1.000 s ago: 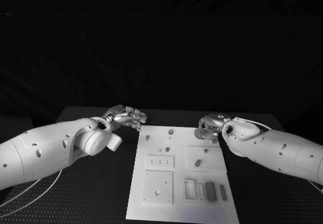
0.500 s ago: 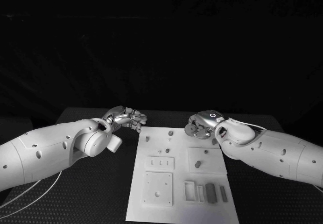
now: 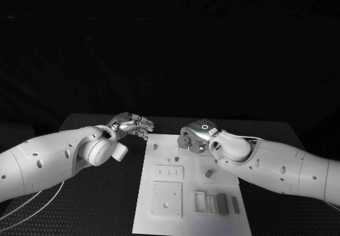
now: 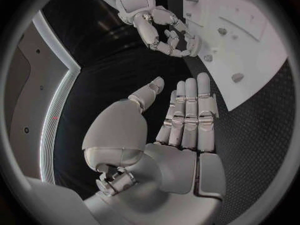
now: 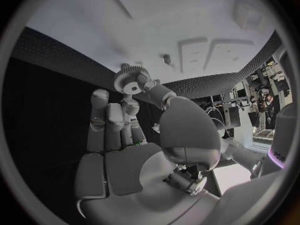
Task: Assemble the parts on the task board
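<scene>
Right wrist view: right hand (image 5: pixel 134 140) pinches a gear (image 5: pixel 131 82) by fingertips above the board (image 5: pixel 187 20); left hand (image 4: pixel 169 135) empty, fingers extended. Thin grip risks dropping it.

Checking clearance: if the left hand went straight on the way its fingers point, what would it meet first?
Probably the right hand, which holds a gear over the board's far end; depth is unclear, so the left hand might pass beside it.

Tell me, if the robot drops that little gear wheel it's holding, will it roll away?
Probably. The gear is round and thin, so landing on its edge it could roll, though its teeth would likely slow it. Landing flat, it should just sit. It looks stiff, not floppy. The right hand pinches it with just its fingers, so it is likely light.
</scene>
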Motion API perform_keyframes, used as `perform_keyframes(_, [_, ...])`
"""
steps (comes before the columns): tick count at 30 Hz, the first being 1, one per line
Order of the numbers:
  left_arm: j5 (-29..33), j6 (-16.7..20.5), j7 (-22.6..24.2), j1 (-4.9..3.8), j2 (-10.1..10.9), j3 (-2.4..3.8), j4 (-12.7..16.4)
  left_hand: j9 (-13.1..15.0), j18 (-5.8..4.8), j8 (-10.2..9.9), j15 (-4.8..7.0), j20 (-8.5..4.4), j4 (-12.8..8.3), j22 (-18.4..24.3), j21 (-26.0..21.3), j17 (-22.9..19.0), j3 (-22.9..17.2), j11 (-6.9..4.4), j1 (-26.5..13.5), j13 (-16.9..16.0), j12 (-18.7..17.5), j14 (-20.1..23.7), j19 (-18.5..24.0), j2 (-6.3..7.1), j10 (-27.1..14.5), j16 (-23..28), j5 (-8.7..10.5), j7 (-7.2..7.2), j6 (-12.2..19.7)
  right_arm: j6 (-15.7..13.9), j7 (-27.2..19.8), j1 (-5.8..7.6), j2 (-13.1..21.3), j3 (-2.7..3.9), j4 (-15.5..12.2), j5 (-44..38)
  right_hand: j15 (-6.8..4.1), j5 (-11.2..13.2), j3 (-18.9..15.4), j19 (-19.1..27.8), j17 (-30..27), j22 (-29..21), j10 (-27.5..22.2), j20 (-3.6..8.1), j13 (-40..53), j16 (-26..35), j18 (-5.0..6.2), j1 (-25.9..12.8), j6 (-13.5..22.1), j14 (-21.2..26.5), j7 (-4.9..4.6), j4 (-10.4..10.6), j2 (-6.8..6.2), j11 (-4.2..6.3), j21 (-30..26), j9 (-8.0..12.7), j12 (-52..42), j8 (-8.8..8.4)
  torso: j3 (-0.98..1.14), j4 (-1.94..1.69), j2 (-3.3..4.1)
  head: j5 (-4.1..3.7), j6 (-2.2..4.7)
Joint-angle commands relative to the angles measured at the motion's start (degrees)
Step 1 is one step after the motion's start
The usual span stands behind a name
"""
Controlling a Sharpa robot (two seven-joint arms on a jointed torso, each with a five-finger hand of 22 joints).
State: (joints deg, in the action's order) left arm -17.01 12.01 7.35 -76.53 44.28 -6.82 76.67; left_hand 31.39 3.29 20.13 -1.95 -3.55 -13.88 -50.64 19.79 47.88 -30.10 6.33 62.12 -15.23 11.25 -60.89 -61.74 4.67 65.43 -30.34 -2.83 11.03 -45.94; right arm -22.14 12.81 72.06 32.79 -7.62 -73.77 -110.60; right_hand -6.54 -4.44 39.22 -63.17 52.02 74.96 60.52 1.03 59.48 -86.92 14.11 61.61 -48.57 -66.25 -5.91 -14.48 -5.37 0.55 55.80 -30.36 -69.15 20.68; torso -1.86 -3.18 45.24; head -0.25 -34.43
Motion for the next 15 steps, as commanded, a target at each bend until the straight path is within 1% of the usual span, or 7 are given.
perform_keyframes(1, [-0.2, -0.4, 0.5, -0.07, -0.3, 0.06, 0.1, 0.1, 0.68, -0.4, 0.08, -0.23, 0.3, -0.1, -0.3, 0.1, 0.0, 0.19, -0.4, -0.1, -0.4, 0.0, 0.3, 0.19, -0.3, 0.3, 0.02, -0.13, 0.2, -0.4, 2.5, -0.04, -1.6, -0.67, 0.8, -5.1, -0.54, -0.1, 0.5, -0.3, -0.1, 0.6, -0.8, 0.14, -0.1, 0.1, 0.89, 0.1, -12.0, -0.7, 1.50, -0.1, -0.68, 1.13, 0.2, -3.3, 0.1, 1.28, 0.06, -0.05, 0.02, -0.03, 0.01])
perform_keyframes(4, [-0.2, -0.5, 0.5, -0.07, -0.3, 0.06, 0.0, 0.1, 0.68, -0.4, 0.08, -0.23, 0.3, -0.1, -0.3, 0.1, 0.0, 0.19, -0.4, -0.1, -0.4, 0.0, 0.3, 0.20, -0.3, 0.3, 0.02, -0.13, 0.3, -0.4, 2.8, -0.11, -2.4, -1.36, 1.2, -5.7, -0.54, -0.1, 0.5, -0.3, -0.1, 0.6, -0.7, 0.15, -0.2, 0.1, 0.89, 0.1, -12.0, -0.7, 1.49, -0.1, -0.75, 1.12, 0.2, -3.4, 0.1, 1.26, 0.09, -0.18, 0.03, 0.03, -0.04])
perform_keyframes(6, [-0.2, -0.6, 0.5, -0.07, -0.4, 0.06, -0.1, 0.1, 0.68, -0.4, 0.08, -0.23, 0.3, -0.1, -0.3, 0.1, 0.0, 0.19, -0.4, -0.1, -0.4, 0.0, 0.3, 0.20, -0.3, 0.3, 0.02, -0.13, 0.3, -0.3, 3.0, -0.21, -2.9, -1.48, 1.3, -5.7, -0.55, -0.1, 0.5, -0.4, -0.1, 0.6, -0.7, 0.17, -0.2, 0.1, 0.89, 0.1, -12.0, -0.8, 1.48, -0.1, -0.78, 1.11, 0.2, -3.4, 0.2, 1.25, 0.10, -0.21, 0.03, 0.10, -0.10])
perform_keyframes(8, [-0.2, -0.6, 0.5, -0.07, -0.4, 0.06, -0.1, 0.1, 0.67, -0.4, 0.07, -0.23, 0.3, -0.1, -0.4, 0.1, 0.0, 0.20, -0.4, -0.1, -0.4, 0.0, 0.3, 0.20, -0.3, 0.3, 0.02, -0.12, 0.3, -0.2, 3.1, -0.25, -3.4, -1.55, 1.5, -5.8, -0.55, -0.1, 0.5, -0.4, -0.1, 0.6, -0.7, 0.18, -0.2, 0.1, 0.89, 0.1, -12.0, -0.8, 1.48, -0.1, -0.78, 1.11, 0.1, -3.4, 0.2, 1.24, 0.07, -0.23, 0.02, 0.07, -0.18])
perform_keyframes(10, [-0.2, -0.6, 0.5, -0.07, -0.4, 0.06, -0.1, 0.1, 0.67, -0.4, 0.07, -0.22, 0.3, -0.1, -0.4, 0.1, 0.0, 0.20, -0.4, -0.1, -0.4, 0.0, 0.3, 0.20, -0.3, 0.3, 0.02, -0.12, 0.3, -0.1, 3.4, -0.25, -3.8, -1.60, 1.6, -6.1, -0.55, -0.1, 0.5, -0.4, -0.1, 0.6, -0.7, 0.19, -0.3, 0.1, 0.89, 0.2, -12.0, -0.8, 1.47, -0.1, -0.79, 1.11, 0.1, -3.4, 0.2, 1.22, 0.07, -0.12, 0.00, 0.15, -0.18])
perform_keyframes(13, [-0.2, -0.6, 0.5, -0.07, -0.4, 0.06, -0.1, 0.1, 0.67, -0.4, 0.07, -0.22, 0.3, -0.1, -0.4, 0.1, 0.0, 0.20, -0.4, -0.1, -0.4, 0.0, 0.3, 0.19, -0.3, 0.3, 0.02, -0.12, 0.3, 0.4, 3.6, -0.25, -4.2, -1.62, 1.6, -6.1, -0.55, -0.1, 0.5, -0.4, -0.1, 0.6, -0.6, 0.20, -0.3, 0.1, 0.89, 0.2, -12.0, -0.8, 1.46, -0.1, -0.80, 1.10, 0.1, -3.4, 0.2, 1.21, 0.04, -0.09, -0.02, 0.21, -0.17])
perform_keyframes(15, [-0.2, -0.6, 0.5, -0.07, -0.4, 0.06, -0.1, 0.1, 0.67, -0.4, 0.07, -0.22, 0.3, -0.1, -0.4, 0.1, 0.0, 0.20, -0.4, -0.1, -0.4, 0.0, 0.3, 0.20, -0.3, 0.3, 0.02, -0.12, 0.3, 0.6, 3.5, -0.25, -4.4, -1.63, 1.7, -6.1, -0.56, -0.1, 0.5, -0.4, -0.1, 0.6, -0.6, 0.21, -0.3, 0.2, 0.89, 0.2, -12.0, -0.9, 1.46, -0.1, -0.80, 1.10, 0.1, -3.4, 0.2, 1.21, 0.06, -0.05, -0.01, 0.22, -0.16])
